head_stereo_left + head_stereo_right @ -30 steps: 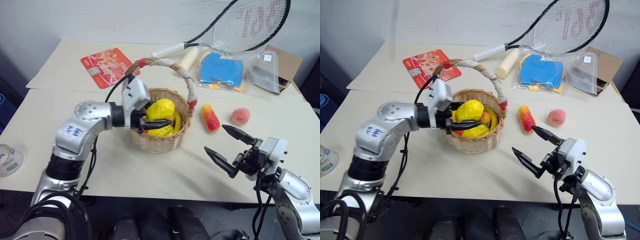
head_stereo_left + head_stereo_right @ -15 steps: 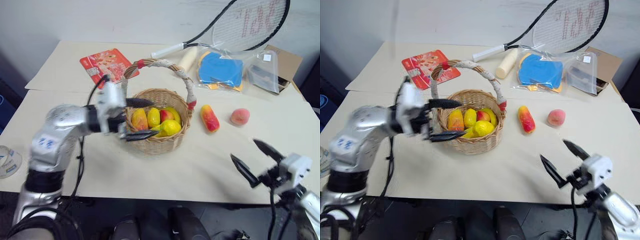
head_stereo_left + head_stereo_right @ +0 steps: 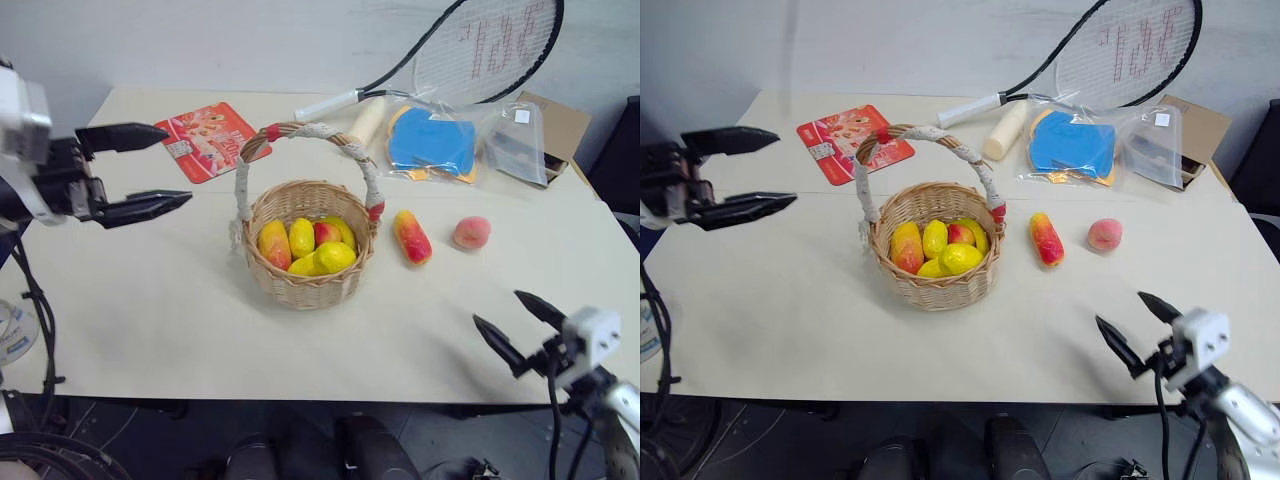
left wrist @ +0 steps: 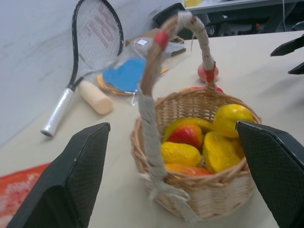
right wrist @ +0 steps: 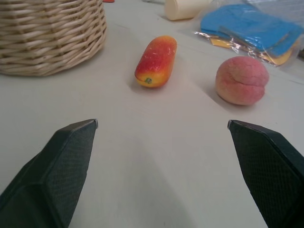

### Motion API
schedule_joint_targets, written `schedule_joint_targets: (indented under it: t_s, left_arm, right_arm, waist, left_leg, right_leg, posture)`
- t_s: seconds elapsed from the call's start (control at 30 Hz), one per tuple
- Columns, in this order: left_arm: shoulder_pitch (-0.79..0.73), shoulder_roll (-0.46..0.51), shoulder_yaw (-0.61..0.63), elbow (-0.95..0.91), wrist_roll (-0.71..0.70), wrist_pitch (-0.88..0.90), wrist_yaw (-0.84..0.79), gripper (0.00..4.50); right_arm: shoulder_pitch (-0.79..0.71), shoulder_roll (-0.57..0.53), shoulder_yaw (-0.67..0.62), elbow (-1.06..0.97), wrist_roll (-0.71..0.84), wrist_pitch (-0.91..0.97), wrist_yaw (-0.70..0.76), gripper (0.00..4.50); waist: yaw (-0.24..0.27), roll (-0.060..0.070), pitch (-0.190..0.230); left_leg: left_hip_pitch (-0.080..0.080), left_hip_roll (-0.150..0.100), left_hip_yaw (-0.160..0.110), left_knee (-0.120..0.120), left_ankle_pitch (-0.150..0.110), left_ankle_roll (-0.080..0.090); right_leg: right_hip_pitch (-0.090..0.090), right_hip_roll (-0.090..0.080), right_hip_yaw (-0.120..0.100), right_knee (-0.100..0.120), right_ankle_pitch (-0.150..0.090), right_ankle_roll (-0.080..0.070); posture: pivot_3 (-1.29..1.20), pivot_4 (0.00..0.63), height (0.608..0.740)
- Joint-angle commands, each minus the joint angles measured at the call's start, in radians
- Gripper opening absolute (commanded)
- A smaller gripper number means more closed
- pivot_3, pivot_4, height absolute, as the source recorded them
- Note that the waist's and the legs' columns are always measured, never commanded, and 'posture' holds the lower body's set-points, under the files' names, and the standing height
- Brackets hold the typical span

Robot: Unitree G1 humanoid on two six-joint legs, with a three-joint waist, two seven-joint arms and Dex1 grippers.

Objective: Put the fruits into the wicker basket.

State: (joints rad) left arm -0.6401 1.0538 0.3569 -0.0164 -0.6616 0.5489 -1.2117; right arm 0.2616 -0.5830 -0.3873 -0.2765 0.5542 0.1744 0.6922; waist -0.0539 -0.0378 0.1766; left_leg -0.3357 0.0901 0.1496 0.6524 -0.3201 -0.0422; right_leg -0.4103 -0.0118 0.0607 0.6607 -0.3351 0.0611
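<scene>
Fruit collecting is partly done, I judge: two pieces lie on the table outside the basket. On the left side, the left gripper (image 3: 140,168) hangs above the table with its two fingers spread wide and nothing between them. To its right, well apart, stands the wicker basket (image 3: 305,285), which holds several yellow and red-yellow fruits (image 3: 305,245). Just past the basket to the right lies the mango-like fruit (image 3: 412,236), and a little further the peach (image 3: 472,232).

The right gripper (image 3: 518,326) is nearest to these two; it is wide open and empty, and both fruits lie ahead of it and well apart from it. To do the step well, it should move forward to the mango-like fruit, set the fingers across its narrow width, not along its length, and close gently, because the glossy skin may slip.

How many fruits are in the basket I cannot say, since they cover one another.
</scene>
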Motion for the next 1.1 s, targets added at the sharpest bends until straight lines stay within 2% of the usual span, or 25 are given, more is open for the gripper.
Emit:
schedule_joint_targets:
  t_s: [0.03, 0.1, 0.13, 0.2, 0.33, 0.5, 0.63, 0.73, 0.83, 0.9, 0.97, 1.03, 1.1]
  left_arm:
    - [-0.049, 0.013, -0.040, 0.044, -0.017, 0.034, -0.038, 4.45]
    - [-0.060, 0.010, -0.061, 0.051, -0.014, 0.042, -0.050, 4.45]
    - [-0.050, -0.003, -0.074, 0.036, -0.017, 0.045, -0.052, 4.45]
    - [-0.029, -0.026, -0.095, 0.011, -0.014, 0.037, -0.056, 4.45]
    - [0.013, -0.071, -0.105, -0.043, -0.015, 0.033, -0.032, 4.45]
    - [0.055, -0.084, -0.099, -0.106, -0.030, 0.047, -0.014, 4.45]
    - [0.068, -0.077, -0.084, -0.139, -0.042, 0.058, -0.010, 4.45]
    - [0.075, -0.072, -0.069, -0.169, -0.057, 0.071, -0.001, 4.50]
    - [0.085, -0.067, -0.052, -0.200, -0.072, 0.089, 0.011, 4.50]
    - [0.094, -0.062, -0.041, -0.210, -0.078, 0.097, 0.016, 4.50]
    - [0.109, -0.058, -0.029, -0.220, -0.080, 0.099, 0.022, 4.50]
    - [0.120, -0.050, -0.015, -0.227, -0.089, 0.107, 0.028, 4.50]
    - [0.121, -0.048, 0.002, -0.228, -0.111, 0.123, 0.034, 4.50]
  right_arm:
    - [-0.188, -0.100, 0.069, -0.029, 0.035, 0.233, -0.044, 4.50]
    - [-0.304, -0.153, 0.117, -0.007, 0.032, 0.370, -0.073, 4.50]
    - [-0.413, -0.176, 0.179, 0.024, 0.005, 0.446, -0.079, 4.50]
    - [-0.602, -0.171, 0.279, 0.095, -0.043, 0.549, -0.111, 4.50]
    - [-0.851, -0.107, 0.397, 0.250, -0.131, 0.672, -0.179, 4.50]
    - [-1.017, -0.018, 0.486, 0.376, -0.218, 0.756, -0.232, 4.50]
    - [-1.070, 0.011, 0.519, 0.444, -0.270, 0.788, -0.246, 4.50]
    - [-1.090, 0.023, 0.504, 0.446, -0.263, 0.815, -0.227, 3.96]
    - [-1.081, -0.011, 0.474, 0.383, -0.220, 0.820, -0.150, 3.03]
    - [-1.074, -0.071, 0.451, 0.328, -0.188, 0.866, -0.091, 2.33]
    - [-1.057, -0.158, 0.441, 0.245, -0.135, 0.914, 0.004, 1.88]
    - [-1.012, -0.281, 0.436, 0.123, -0.032, 0.921, 0.193, 1.82]
    - [-0.926, -0.410, 0.428, -0.001, 0.037, 0.829, 0.409, 1.82]
  waist:
    - [-0.002, 0.001, 0.000]
    - [-0.009, 0.001, 0.002]
    - [-0.013, 0.002, 0.002]
    - [-0.021, 0.002, 0.002]
    - [-0.028, 0.002, 0.002]
    - [-0.032, 0.002, 0.002]
    - [-0.033, 0.002, 0.002]
    - [-0.033, 0.002, 0.002]
    - [-0.033, 0.002, 0.002]
    - [-0.032, 0.003, 0.003]
    - [-0.031, 0.005, 0.004]
    - [-0.027, 0.006, 0.004]
    - [-0.021, 0.006, 0.005]
  left_leg:
    - [0.000, 0.001, 0.000, 0.000, 0.000, -0.001]
    - [-0.001, 0.002, 0.000, 0.001, 0.000, -0.002]
    - [-0.002, 0.002, 0.001, 0.001, 0.000, -0.002]
    - [-0.002, 0.002, 0.000, 0.001, 0.000, -0.002]
    - [-0.006, 0.004, -0.001, 0.001, 0.001, -0.003]
    - [-0.037, 0.007, -0.001, 0.013, 0.000, -0.003]
    - [-0.038, 0.007, 0.000, 0.014, 0.000, -0.003]
    - [-0.037, 0.006, 0.000, 0.016, 0.000, -0.003]
    - [-0.036, 0.006, 0.000, 0.020, 0.000, -0.003]
    - [-0.036, 0.006, 0.000, 0.021, 0.000, -0.003]
    - [-0.036, 0.006, 0.000, 0.020, 0.000, -0.003]
    - [-0.036, 0.006, -0.001, 0.019, 0.000, -0.003]
    - [-0.036, 0.006, -0.002, 0.018, 0.000, -0.003]
  right_leg:
    - [-0.001, 0.001, 0.000, 0.000, -0.001, 0.000]
    - [-0.003, 0.002, 0.001, 0.001, -0.001, 0.000]
    - [-0.003, 0.003, 0.001, 0.001, -0.001, 0.000]
    - [-0.003, 0.003, 0.001, 0.002, -0.001, 0.000]
    - [-0.006, 0.004, 0.000, 0.001, -0.001, -0.001]
    - [-0.036, 0.004, 0.000, 0.012, -0.001, 0.000]
    - [-0.039, 0.003, 0.000, 0.013, -0.001, 0.000]
    - [-0.038, 0.004, 0.001, 0.016, -0.001, 0.000]
    - [-0.037, 0.004, 0.001, 0.019, -0.001, 0.000]
    - [-0.037, 0.004, 0.001, 0.020, -0.001, 0.000]
    - [-0.037, 0.004, 0.001, 0.020, -0.001, 0.000]
    - [-0.037, 0.004, 0.000, 0.019, -0.001, 0.000]
    - [-0.036, 0.004, -0.001, 0.016, -0.001, 0.000]
  posture:
    - [0.00, 0.150, 0.740]
    - [0.00, 0.150, 0.740]
    - [0.00, 0.150, 0.740]
    - [0.00, 0.150, 0.740]
    - [0.00, 0.150, 0.740]
    - [0.00, 0.150, 0.740]
    - [0.00, 0.150, 0.740]
    - [0.00, 0.150, 0.740]
    - [0.00, 0.150, 0.740]
    - [0.00, 0.150, 0.740]
    - [0.00, 0.150, 0.740]
    - [0.00, 0.150, 0.740]
    - [0.00, 0.150, 0.740]
